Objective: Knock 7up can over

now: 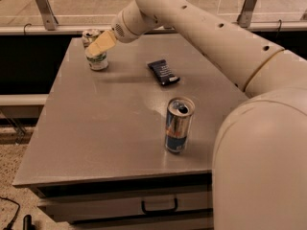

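The 7up can, short and whitish-silver with a green band, stands at the far left of the grey table; it is upright. My gripper reaches from the right and its tan fingers are in front of the can's upper half, covering part of it. The can's open top shows just above the fingers.
A taller blue-and-silver can stands upright near the table's front right. A dark flat packet lies in the middle back. My arm spans the table's right side. A railing runs behind; a drawer handle is below.
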